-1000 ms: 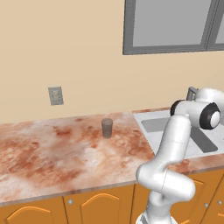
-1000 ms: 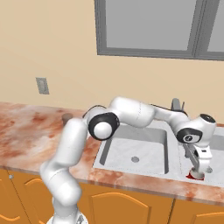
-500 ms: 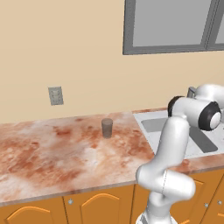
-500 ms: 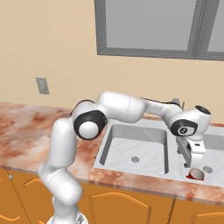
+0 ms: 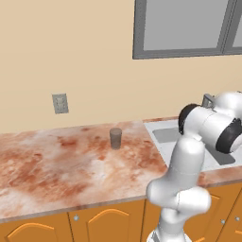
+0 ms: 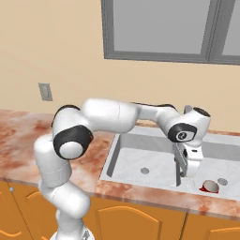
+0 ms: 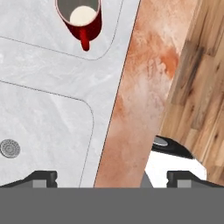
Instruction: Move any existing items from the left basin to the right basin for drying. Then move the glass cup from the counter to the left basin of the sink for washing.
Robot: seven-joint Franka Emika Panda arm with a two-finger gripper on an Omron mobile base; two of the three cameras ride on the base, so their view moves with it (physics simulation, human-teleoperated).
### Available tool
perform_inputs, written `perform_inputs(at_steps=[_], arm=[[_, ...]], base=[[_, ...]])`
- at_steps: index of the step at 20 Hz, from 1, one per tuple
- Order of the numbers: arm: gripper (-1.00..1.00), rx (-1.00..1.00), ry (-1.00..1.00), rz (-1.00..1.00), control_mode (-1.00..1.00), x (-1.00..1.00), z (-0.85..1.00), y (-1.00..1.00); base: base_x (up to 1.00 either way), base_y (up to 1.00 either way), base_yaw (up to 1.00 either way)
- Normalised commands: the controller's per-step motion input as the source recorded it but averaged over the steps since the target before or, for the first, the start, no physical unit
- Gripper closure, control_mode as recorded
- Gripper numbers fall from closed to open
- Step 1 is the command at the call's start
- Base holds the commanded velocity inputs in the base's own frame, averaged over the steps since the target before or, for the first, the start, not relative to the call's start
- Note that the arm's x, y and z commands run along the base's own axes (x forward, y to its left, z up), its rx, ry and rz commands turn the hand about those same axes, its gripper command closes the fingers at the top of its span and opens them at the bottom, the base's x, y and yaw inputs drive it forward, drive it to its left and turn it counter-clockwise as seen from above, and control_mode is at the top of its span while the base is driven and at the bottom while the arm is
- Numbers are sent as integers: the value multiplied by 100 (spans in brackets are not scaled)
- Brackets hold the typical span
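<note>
The red mug [image 6: 209,186] stands upright in the right basin [image 6: 230,165] near its front wall, and the hand view shows its pale inside and handle from above [image 7: 83,17]. My gripper [image 6: 186,172] hangs open and empty over the divider between the basins, just left of the mug, its fingertips [image 7: 41,176] wide apart. The left basin [image 6: 140,157] holds nothing but its drain [image 7: 9,148]. Left of the sink [image 5: 158,126], the glass cup [image 5: 115,138] stands upright on the counter [image 5: 71,165], far from my gripper.
The grey faucet [image 5: 208,100] rises behind the sink, partly hidden by my arm. A wall outlet [image 5: 60,103] and a window [image 6: 164,26] sit above the counter. Orange cabinet doors [image 5: 104,222] run below the counter's front edge.
My open gripper has moved left from above the red mug to the divider between the basins. The mug stays in the right basin and the glass cup has not moved.
</note>
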Motion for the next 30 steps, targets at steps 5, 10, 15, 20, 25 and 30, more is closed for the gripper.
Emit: perform_inputs(at_steps=[5,10,15,20,25,30], arm=[[-100,0,2,0,-100,-7,30,77],[-100,0,3,0,-100,-3,18,78],[-100,0,0,0,-100,0,5,77],[-100,0,0,2,-100,0,0,68],[-100,0,0,9,-100,9,0,59],[-100,0,0,14,-100,24,0,58]], base=[[0,0,0],[0,0,0],[0,0,0],[0,0,0],[0,0,0],[0,0,0]])
